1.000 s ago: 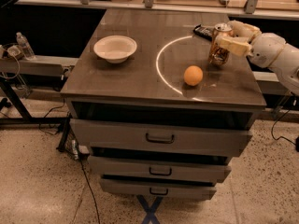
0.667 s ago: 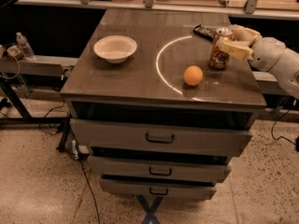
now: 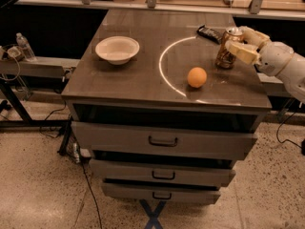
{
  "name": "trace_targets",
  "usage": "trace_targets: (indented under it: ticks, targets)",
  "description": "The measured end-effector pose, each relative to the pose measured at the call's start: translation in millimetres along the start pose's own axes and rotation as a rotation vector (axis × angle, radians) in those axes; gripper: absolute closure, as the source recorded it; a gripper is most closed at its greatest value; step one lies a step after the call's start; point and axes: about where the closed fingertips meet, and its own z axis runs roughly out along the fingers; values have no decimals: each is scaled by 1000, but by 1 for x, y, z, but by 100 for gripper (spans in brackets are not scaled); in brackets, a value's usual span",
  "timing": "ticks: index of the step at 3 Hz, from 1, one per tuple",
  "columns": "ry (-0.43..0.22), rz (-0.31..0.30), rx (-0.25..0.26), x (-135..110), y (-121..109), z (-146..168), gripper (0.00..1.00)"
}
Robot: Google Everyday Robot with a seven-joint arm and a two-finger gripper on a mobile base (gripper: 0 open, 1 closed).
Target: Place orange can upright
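The orange can, shiny with an orange-gold and brown label and a silver top, stands upright on the right side of the table top. My gripper reaches in from the right and its pale fingers sit on either side of the can's upper part, opening to let it go. The can's base looks to be resting on the table.
A round orange fruit lies in front and left of the can. A flat dark wrapped bar lies behind it. A white bowl sits at the left. Drawers are below, the table's right edge close to the can.
The can was tilted in my gripper; it now stands upright on the table, slightly farther back. The fruit, bar and bowl have not moved.
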Motion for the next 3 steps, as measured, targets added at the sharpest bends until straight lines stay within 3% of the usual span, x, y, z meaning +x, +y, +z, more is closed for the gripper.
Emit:
trace_targets:
  ticks: [1, 2, 3]
  targets:
    - [33, -14, -8, -6, 0, -3, 0]
    - [105, -76, -4, -34, -9, -18, 0]
    - [203, -199, 75, -91, -27, -43, 0]
